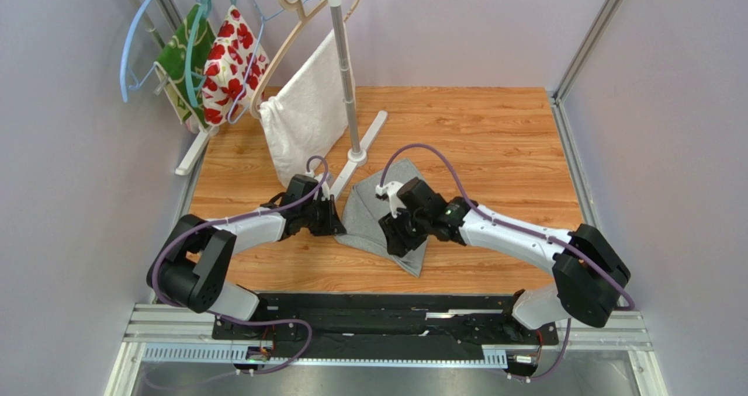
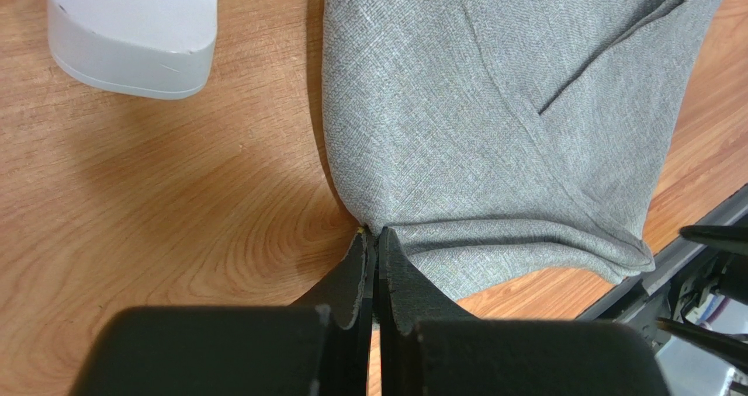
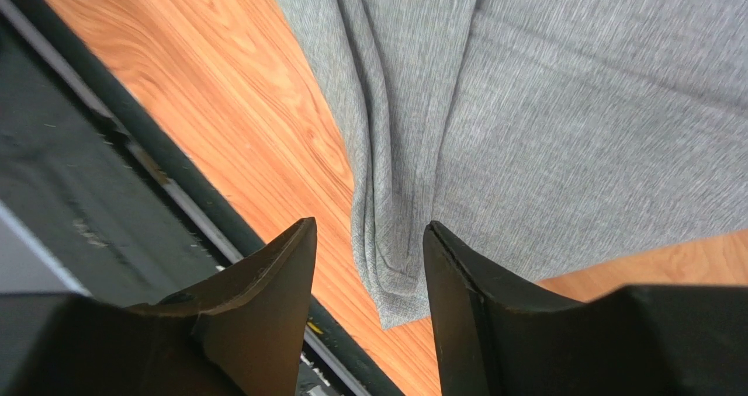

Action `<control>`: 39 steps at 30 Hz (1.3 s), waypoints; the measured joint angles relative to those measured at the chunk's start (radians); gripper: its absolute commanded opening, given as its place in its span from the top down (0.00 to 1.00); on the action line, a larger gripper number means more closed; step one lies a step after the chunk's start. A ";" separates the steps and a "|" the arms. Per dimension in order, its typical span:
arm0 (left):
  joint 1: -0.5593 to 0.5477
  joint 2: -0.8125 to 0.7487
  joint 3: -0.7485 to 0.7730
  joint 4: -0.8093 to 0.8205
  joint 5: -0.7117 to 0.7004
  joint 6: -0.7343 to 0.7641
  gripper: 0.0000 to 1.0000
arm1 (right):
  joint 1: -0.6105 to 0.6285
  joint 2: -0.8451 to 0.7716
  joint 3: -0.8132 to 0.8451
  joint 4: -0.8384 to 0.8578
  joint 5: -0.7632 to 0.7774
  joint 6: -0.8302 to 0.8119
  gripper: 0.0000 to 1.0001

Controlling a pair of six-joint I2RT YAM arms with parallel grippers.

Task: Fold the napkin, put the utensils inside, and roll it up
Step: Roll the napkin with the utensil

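Note:
The grey napkin (image 1: pixel 367 210) lies folded on the wooden table (image 1: pixel 492 142), narrowing toward the near edge. My left gripper (image 1: pixel 339 222) is at its left edge. In the left wrist view its fingertips (image 2: pixel 376 243) are pressed together right where the napkin (image 2: pixel 492 107) bunches into a fold, so it is shut on the napkin's edge. My right gripper (image 1: pixel 401 243) hangs over the near corner. Its jaws (image 3: pixel 369 238) stand open on either side of the napkin's (image 3: pixel 571 107) layered corner without touching it. The utensils are out of view.
A clothes rack stands at the back left with a white towel (image 1: pixel 303 116), red-flowered fabric (image 1: pixel 230 50) and coloured hangers. Its white foot (image 2: pixel 132 28) rests just beyond the napkin. A black rail (image 3: pixel 79 194) runs along the table's near edge.

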 measured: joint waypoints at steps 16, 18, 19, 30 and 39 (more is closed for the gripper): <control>0.006 0.032 0.056 -0.080 -0.001 0.004 1.00 | 0.318 -0.029 -0.092 0.015 0.468 0.037 0.53; 0.008 0.034 0.061 -0.088 -0.002 0.005 1.00 | 0.340 -0.011 -0.092 0.014 0.486 0.037 0.55; 0.010 0.034 0.061 -0.089 -0.002 0.006 1.00 | 0.349 0.002 -0.092 0.014 0.493 0.038 0.57; 0.021 0.040 0.070 -0.101 0.000 0.015 1.00 | 0.359 0.106 -0.089 -0.007 0.527 0.059 0.83; 0.028 0.053 0.106 -0.148 -0.020 0.055 1.00 | 0.230 0.122 -0.060 -0.010 0.285 0.055 1.00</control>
